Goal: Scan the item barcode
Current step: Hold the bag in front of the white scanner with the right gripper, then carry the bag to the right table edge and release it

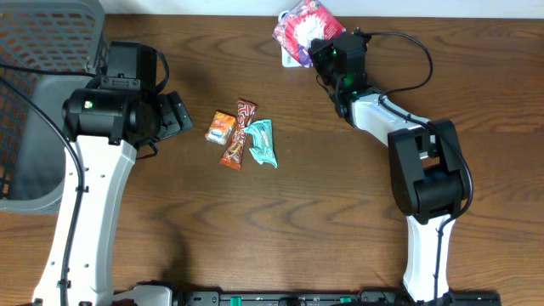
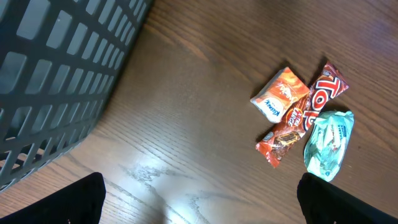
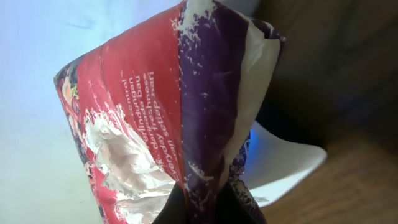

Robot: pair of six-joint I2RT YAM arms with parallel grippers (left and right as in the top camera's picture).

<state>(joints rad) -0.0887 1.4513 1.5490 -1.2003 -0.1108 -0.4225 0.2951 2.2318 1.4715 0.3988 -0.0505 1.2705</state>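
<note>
The crinkled red-and-purple snack pouch point(image 1: 302, 25), white print on its red face, was pinched at one edge by the right gripper point(image 3: 198, 208), over a white blue-lit scanner point(image 3: 283, 158).

The basket point(image 1: 38, 51) fills the far left corner of the table point(image 1: 289, 221), and the left gripper point(image 1: 184, 117) is just to its right. Near the table's middle three snacks lie bunched. A small packet point(image 1: 222, 127) is on the left, a long bar point(image 1: 240, 134) touches it, and a third packet point(image 1: 263, 143) lies against the bar's right side. At the far edge, right of centre, a pouch point(image 1: 302, 25) sits in the right gripper point(image 1: 314, 48), with a scanner point(image 3: 283, 158) partly hidden behind it.
</note>
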